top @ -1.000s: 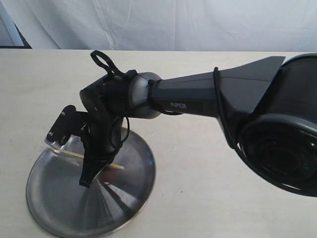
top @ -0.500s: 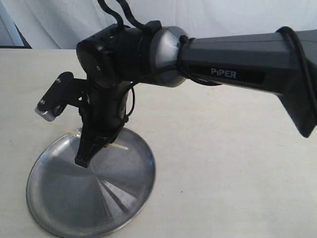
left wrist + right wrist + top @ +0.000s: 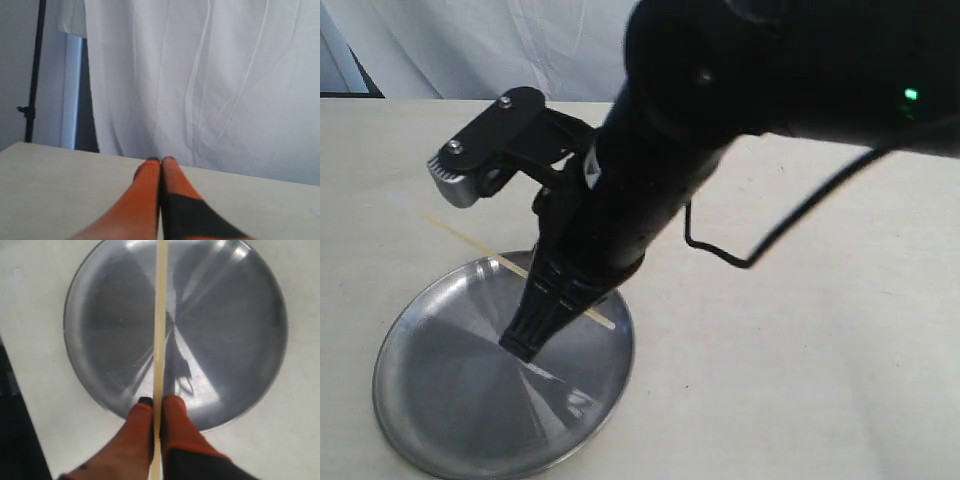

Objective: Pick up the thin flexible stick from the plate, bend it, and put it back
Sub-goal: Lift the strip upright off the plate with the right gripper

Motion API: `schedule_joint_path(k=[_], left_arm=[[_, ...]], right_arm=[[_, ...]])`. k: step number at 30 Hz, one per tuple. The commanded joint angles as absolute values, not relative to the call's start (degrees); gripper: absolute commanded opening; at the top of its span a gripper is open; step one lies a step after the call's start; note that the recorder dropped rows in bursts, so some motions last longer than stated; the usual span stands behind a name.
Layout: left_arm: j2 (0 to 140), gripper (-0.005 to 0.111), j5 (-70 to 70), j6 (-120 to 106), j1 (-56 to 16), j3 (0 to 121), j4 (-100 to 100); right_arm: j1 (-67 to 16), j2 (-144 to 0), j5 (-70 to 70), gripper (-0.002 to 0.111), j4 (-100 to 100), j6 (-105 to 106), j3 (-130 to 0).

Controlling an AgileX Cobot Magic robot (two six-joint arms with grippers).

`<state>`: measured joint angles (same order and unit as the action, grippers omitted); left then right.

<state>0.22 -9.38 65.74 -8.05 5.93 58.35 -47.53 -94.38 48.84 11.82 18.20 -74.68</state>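
Observation:
The thin flexible stick [image 3: 480, 247], pale cream and straight, hangs slanted above the plate [image 3: 450, 400], a round silver dish at the table's front left. Its far end reaches past the plate's rim. My right gripper [image 3: 523, 343] points down over the plate and is shut on the stick. In the right wrist view the stick [image 3: 161, 315] runs between the orange fingers of the right gripper [image 3: 160, 401], across the plate [image 3: 235, 315] below. My left gripper [image 3: 161, 160] is shut with nothing in it, high over bare table and facing the curtain; the exterior view does not show it.
The right arm's dark body fills the upper right of the exterior view, its wrist camera [image 3: 470, 160] jutting left. A white curtain [image 3: 225, 75] hangs behind the beige table [image 3: 800, 350]. A black stand [image 3: 31, 110] rises off the table's far corner.
The right arm has risen and swung toward the camera, lifting the stick off the plate. The stick now slants more steeply, with its far end beyond the rim.

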Motion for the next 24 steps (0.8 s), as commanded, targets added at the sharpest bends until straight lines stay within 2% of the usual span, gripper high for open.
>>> schedule_joint_path(k=[1, 5, 11, 15, 21, 23, 24], left_arm=[[0.0, 0.0, 6.85, 69.65, -7.95, 5.7, 56.2], [0.0, 0.0, 24.53, 76.61, -7.95, 5.7, 51.09], [4.16, 0.0, 33.46, 91.25, -7.95, 5.7, 60.75], [10.84, 0.0, 42.21, 91.11, -7.9, 5.8, 60.61], [22.0, 0.0, 42.35, 91.29, -7.9, 8.3, 62.69], [28.74, 0.0, 44.1, 96.69, -7.9, 10.57, 67.59], [34.28, 0.0, 49.32, 99.18, -8.02, 12.09, 70.21]], right_arm=[[-47.42, -87.85, 41.88, -0.001, 18.44, 19.95, -66.06], [-47.42, -82.93, 36.46, -0.001, 21.82, 18.53, -59.89], [-47.42, -72.53, 28.12, -0.001, 23.88, 14.49, -51.06], [-47.42, -66.3, 26.26, -0.001, 23.88, 12.76, -47.35], [-47.42, -58.21, 22.54, -0.001, 23.35, 8.87, -42.1], [-47.42, -55.53, 20.01, -0.001, 22.3, 4.94, -38.26], [-47.42, -54.38, 17.64, -0.001, 22.08, 3.03, -35.57]])
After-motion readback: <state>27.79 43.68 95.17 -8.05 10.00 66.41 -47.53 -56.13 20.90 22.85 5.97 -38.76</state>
